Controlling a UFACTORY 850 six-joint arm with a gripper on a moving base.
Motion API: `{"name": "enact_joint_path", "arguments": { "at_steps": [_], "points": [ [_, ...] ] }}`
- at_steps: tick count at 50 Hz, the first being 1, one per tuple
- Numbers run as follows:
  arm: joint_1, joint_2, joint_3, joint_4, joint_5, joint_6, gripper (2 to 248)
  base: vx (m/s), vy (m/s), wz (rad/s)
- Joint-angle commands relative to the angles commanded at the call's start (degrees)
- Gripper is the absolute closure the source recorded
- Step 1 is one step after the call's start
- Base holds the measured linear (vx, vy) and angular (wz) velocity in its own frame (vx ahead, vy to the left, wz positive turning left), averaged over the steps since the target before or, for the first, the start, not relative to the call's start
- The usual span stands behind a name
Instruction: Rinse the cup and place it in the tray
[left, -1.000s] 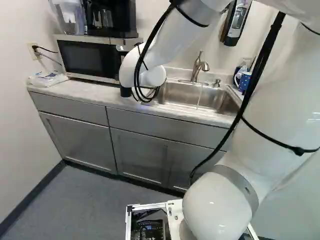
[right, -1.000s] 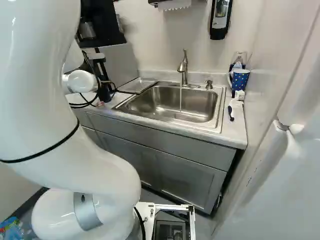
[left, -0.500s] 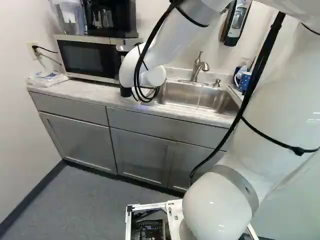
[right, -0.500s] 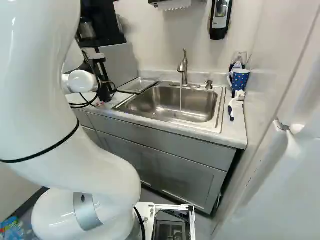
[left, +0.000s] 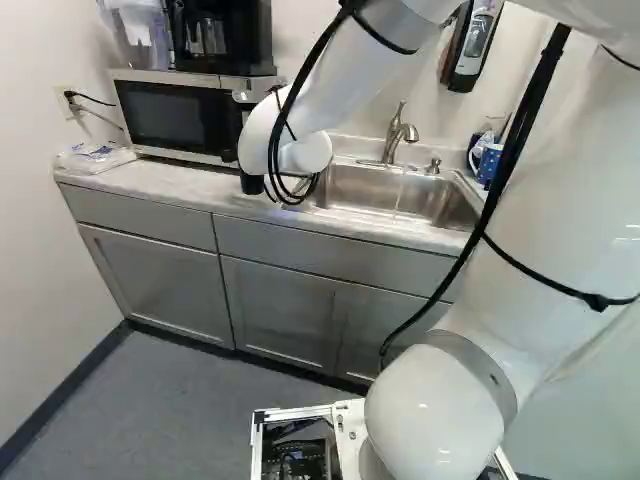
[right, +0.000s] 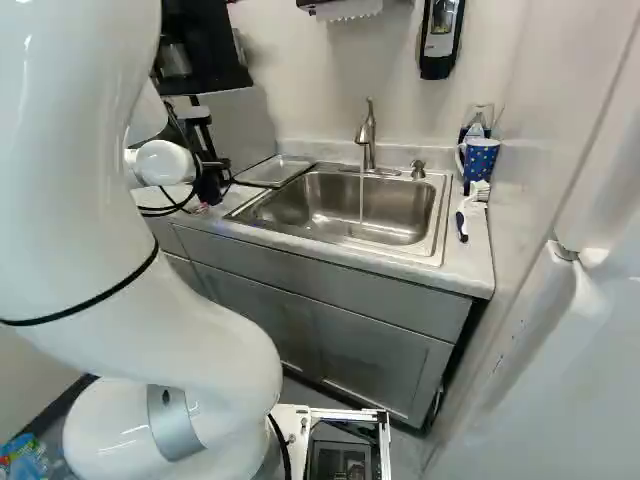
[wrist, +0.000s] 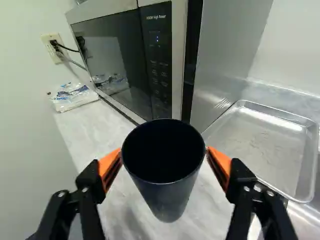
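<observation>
1. Beside the microwave (left: 180, 112), at the near side of the tray, the gripper (right: 212, 183) has the dark cup (wrist: 169, 197) held between its two orange pads (wrist: 109, 162), one touching each side near the rim.
2. In the wrist view, the fingers stand as far apart as the cup is wide, and its round mouth faces the camera. Pale table (left: 190, 180) shows beyond and around it; whether its base touches that surface, I cannot tell.
3. Between the microwave and the sink (right: 350, 208) lies the shallow metal tray (wrist: 265, 145), its raised rim running round a flat floor. The cup is outside it.
4. Over the basin, water (right: 361, 195) runs in a thin stream from the faucet (right: 367, 135). A small pump (right: 417, 169) stands just beside the faucet.
5. At the far side of the sink from the tray, a blue spotted mug (right: 481, 160) stands near the wall, and a brush (right: 462, 226) with a dark handle lies on the table nearer the base.
6. Near the left wall, a plastic package (wrist: 75, 95) lies on the table by the microwave, under a wall socket (wrist: 52, 47) with plugs in it. A black coffee maker (left: 222, 38) sits on top of the microwave.
</observation>
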Motion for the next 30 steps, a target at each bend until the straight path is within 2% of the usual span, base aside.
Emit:
{"name": "enact_joint_path", "arguments": {
  "at_steps": [1, 6, 30],
  "points": [
    [0.0, 0.0, 0.0, 0.0, -0.1, 0.0, 9, 0.0, 0.0, 0.0],
    [0.0, 0.0, 0.0, 0.0, -0.9, 0.0, 3, 0.0, 0.0, 0.0],
    [0.0, 0.0, 0.0, 0.0, -6.2, 0.0, 3, 0.0, 0.0, 0.0]
  ]
}}
